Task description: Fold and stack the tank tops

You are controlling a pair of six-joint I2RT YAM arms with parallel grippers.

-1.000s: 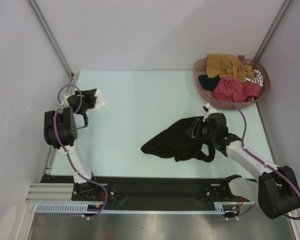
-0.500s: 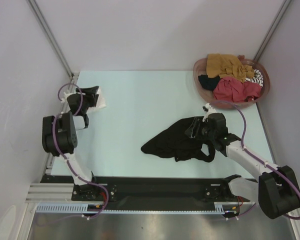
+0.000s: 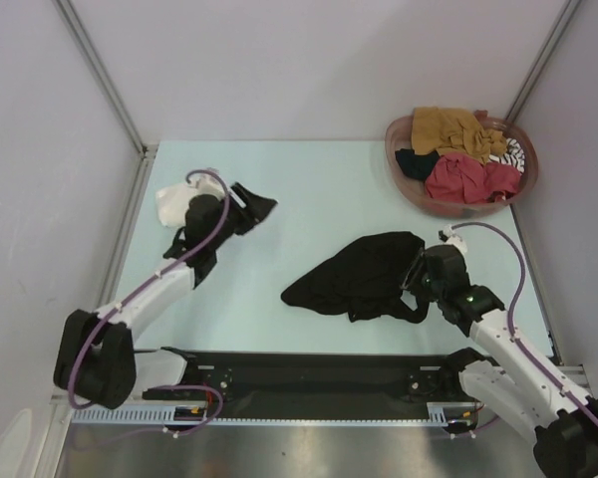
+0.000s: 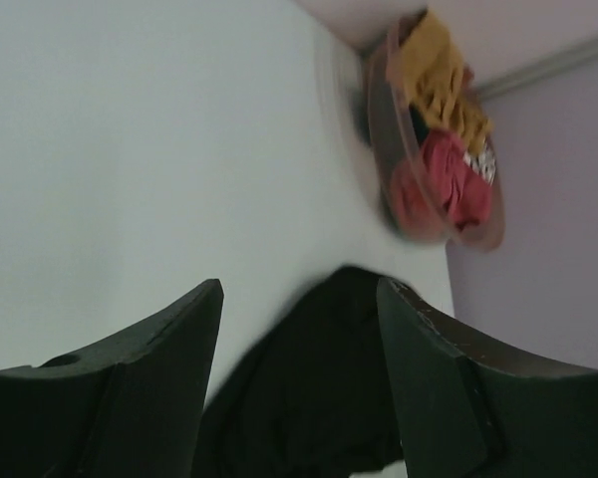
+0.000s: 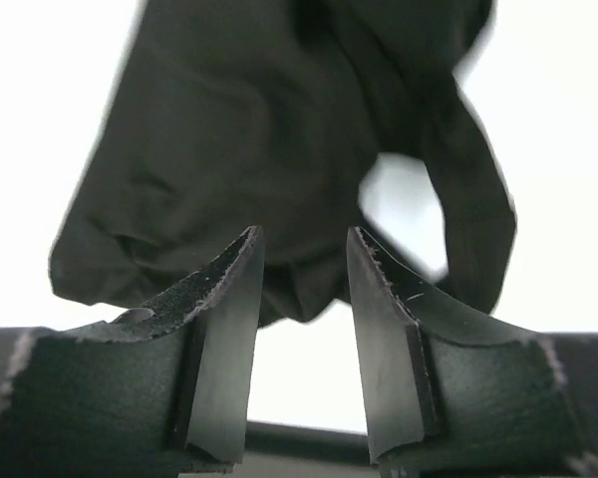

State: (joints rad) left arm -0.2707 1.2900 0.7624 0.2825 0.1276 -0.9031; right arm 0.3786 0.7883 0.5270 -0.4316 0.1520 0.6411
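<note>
The black tank top (image 3: 359, 277) lies crumpled on the tabletop (image 3: 309, 179), right of centre and nearer my bases than the far wall. My right claw (image 3: 419, 279) sits at its right edge with the jaws apart. In that wrist's view the dark cloth spreads just beyond the fingertips (image 5: 229, 299) and nothing is pinched between them (whether a tip brushes the fabric I cannot tell). My left claw (image 3: 249, 207) hangs over the far left part of the tabletop, jaws wide apart and gripping nothing. It is near the white tank top (image 3: 169, 202), which lies folded by the far left corner. A mustard-brown top (image 3: 448, 127), a red top (image 3: 463, 179) and a striped top (image 3: 515, 151) are heaped in the round basket (image 3: 392, 149) at the far right corner.
</note>
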